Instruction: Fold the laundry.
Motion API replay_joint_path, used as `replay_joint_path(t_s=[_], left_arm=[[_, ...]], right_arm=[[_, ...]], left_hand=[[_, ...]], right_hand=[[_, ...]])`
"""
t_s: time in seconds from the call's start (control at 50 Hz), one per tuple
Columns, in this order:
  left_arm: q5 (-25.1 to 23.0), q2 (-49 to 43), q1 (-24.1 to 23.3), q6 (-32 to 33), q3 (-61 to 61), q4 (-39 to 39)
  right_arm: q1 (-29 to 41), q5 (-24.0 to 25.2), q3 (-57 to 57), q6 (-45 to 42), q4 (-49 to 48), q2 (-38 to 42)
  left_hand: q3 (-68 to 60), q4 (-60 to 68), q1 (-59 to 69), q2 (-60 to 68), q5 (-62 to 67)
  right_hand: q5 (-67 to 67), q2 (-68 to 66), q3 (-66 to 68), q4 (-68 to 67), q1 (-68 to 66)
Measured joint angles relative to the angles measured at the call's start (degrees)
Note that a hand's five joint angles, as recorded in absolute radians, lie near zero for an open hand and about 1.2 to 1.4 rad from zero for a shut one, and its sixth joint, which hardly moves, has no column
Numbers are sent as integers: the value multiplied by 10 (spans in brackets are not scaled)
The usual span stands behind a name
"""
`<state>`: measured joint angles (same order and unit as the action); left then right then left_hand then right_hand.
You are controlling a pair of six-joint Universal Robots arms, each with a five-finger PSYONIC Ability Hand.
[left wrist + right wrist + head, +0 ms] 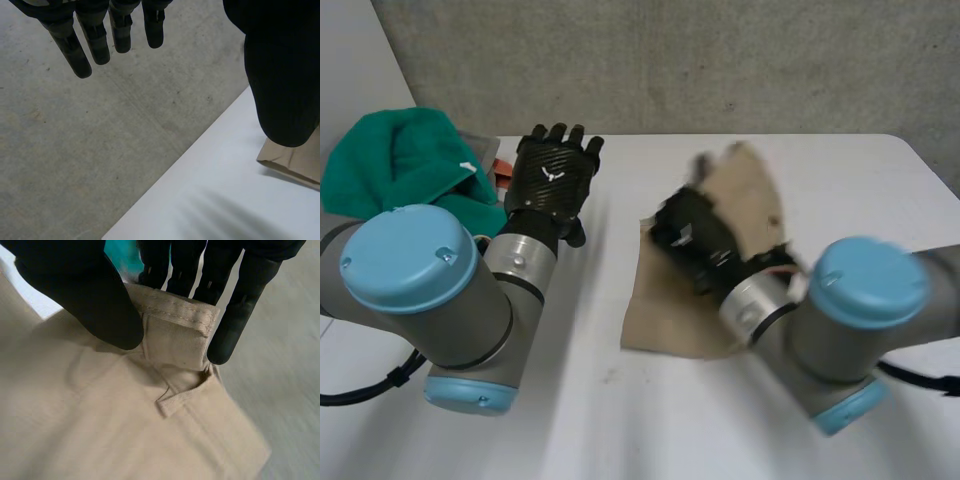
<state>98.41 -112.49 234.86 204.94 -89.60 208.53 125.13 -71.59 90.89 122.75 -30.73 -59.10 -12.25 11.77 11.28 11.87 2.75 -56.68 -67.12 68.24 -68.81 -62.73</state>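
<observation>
Cloth (670,320), beige, lies on the table (720,430) right of centre, with its far part raised off the surface. Right hand (705,240) pinches the cloth's stitched edge (175,315) between thumb and fingers, at the cloth's 12 o'clock. Left hand (550,180), at 9 o'clock from the cloth and apart from it, has its fingers (95,42) straight and holds nothing. Green pile (400,160) sits at 9 o'clock from the left hand, at the table's far left corner.
</observation>
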Motion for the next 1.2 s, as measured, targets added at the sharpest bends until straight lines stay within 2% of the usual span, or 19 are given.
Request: replay_joint_path(t_s=[0.04,0.12,0.16,0.24,0.26,0.34,0.38,0.4,0.46,0.52,0.58,0.66,0.82,0.88,1.02,1.1,1.2], left_arm=[[0,2,2,0,0,-2],[-2,5,5,-1,4,-6],[-3,4,6,-1,10,-6],[-10,-1,5,-4,31,-7],[-17,-6,3,-8,45,-7],[-49,-31,-2,-28,91,-9],[-56,-37,-4,-34,101,-11],[-80,-67,-12,-52,138,-24],[-99,-114,-27,-72,193,-59],[-106,-161,-39,-82,242,-107],[-103,-217,-49,-86,296,-185],[-89,-269,-56,-84,335,-269],[-48,-298,-59,-75,344,-339],[-37,-286,-60,-71,340,-355],[-30,-208,-62,-72,319,-377],[-33,-153,-65,-74,289,-365],[-37,-96,-65,-77,239,-334]], right_arm=[[17,8,-4,0,5,14],[39,13,-7,18,22,26],[36,10,-4,47,29,12],[18,5,0,111,36,-20],[-10,2,3,189,47,-53],[-69,0,-5,352,89,-100],[-73,0,-7,364,95,-102],[-105,1,-26,444,142,-109],[-137,1,-66,505,220,-87],[-149,0,-96,512,271,-58],[-158,-3,-143,485,339,1],[-160,-7,-179,438,379,58],[-157,-35,-202,376,388,105],[-157,-49,-197,366,385,95],[-164,-93,-141,376,332,5],[-178,-116,-77,420,280,-57],[-190,-124,-9,490,260,-97]], left_hand=[[0,0,0,0,0],[0,0,0,0,0],[0,0,0,0,0],[0,0,0,0,0],[0,0,0,0,0],[0,0,0,0,0],[0,0,0,0,0],[0,0,0,0,0],[0,0,0,0,0],[0,0,1,0,0],[0,0,2,0,0],[0,1,2,0,0],[-19,19,33,23,2],[-19,19,33,25,2],[-16,16,29,22,0],[-4,5,13,5,-2],[-4,4,13,4,-2]], right_hand=[[15,26,-31,27,11],[416,430,-420,423,397],[520,532,-534,538,489],[540,547,-558,562,494],[540,547,-558,563,494],[540,547,-558,563,494],[540,547,-558,563,494],[540,547,-558,563,494],[540,547,-558,563,494],[540,547,-558,563,494],[540,547,-558,563,494],[540,547,-558,563,494],[537,544,-554,560,492],[537,539,-550,559,492],[542,544,-555,560,494],[542,550,-560,565,494],[542,550,-560,565,494]])
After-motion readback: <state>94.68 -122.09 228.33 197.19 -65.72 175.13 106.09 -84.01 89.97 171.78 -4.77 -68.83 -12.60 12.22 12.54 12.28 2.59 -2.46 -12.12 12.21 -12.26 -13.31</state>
